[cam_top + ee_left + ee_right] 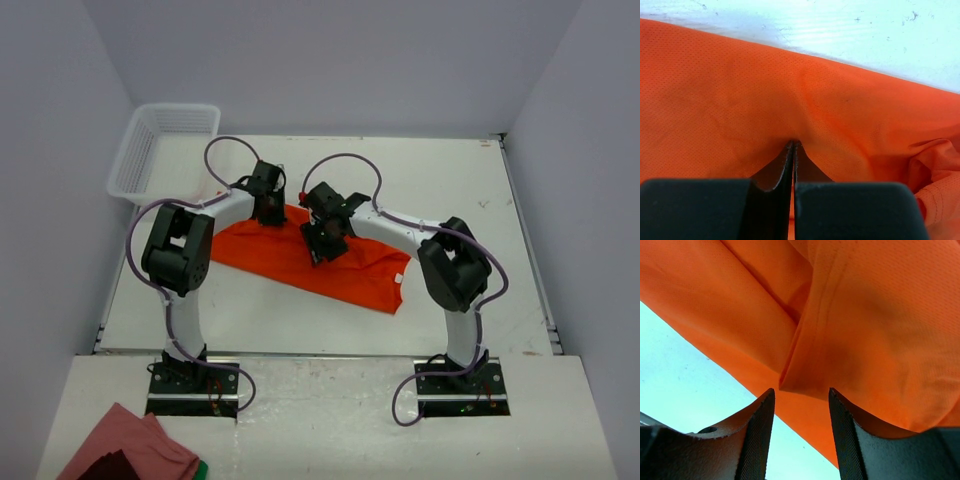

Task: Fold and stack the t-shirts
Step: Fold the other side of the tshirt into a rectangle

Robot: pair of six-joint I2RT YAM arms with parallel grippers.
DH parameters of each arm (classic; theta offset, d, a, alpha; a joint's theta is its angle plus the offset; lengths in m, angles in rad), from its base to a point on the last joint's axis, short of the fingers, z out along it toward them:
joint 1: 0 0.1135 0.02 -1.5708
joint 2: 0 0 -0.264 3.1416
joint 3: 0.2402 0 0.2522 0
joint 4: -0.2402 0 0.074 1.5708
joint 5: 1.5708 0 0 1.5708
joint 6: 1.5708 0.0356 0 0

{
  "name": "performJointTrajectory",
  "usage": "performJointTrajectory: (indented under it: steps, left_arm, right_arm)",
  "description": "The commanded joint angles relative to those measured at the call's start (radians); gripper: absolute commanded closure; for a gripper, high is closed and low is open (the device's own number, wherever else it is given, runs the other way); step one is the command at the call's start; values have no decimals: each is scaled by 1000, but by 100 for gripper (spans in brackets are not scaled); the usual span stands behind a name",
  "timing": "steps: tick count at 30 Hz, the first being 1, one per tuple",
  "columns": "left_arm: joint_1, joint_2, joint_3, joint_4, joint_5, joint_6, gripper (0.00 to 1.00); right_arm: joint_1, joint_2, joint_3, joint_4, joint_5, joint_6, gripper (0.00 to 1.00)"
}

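The shirt (345, 270), plain orange-red fine mesh, lies rumpled in a long band across the middle of the table (450, 190), running from 10 to 4 o'clock. The left gripper (792, 146) is closed, its tips on the cloth inside the far edge. The right gripper (801, 397) stands half open, with a folded edge just before its tips. A white lattice basket (150, 150) sits at 10 o'clock and a pink cloth (130, 445) at 7.

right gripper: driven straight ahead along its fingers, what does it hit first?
The folded edge of the orange t-shirt, just ahead of the right gripper and in line with its open gap. Depth is unclear, but nothing nearer shows.
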Motion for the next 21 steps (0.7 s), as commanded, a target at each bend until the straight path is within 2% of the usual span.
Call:
performJointTrajectory:
  steps: [1,6,9,12,13,16,17,21]
  left_arm:
    - [9,7,5,49,37,-5,100]
    - [9,11,-3,54,53,-5,100]
    - [9,7,-9,60,54,-4,100]
    - [9,5,-12,59,50,1,100]
    - [9,5,-12,59,50,3,100]
    - [11,8,-15,65,53,3,100]
    - [11,10,-15,66,56,3,100]
    - [11,17,-22,75,67,3,100]
  right_arm:
    - [12,23,50,-19,-23,-26,52]
    - [15,64,90,-28,-20,-28,52]
    - [17,89,107,-39,-5,-26,56]
    - [17,92,111,-37,3,-20,65]
    - [18,87,107,-34,9,-17,74]
    - [20,57,84,-23,25,-2,78]
    - [21,48,76,-20,28,1,83]
    - [26,-1,41,-13,57,20,93]
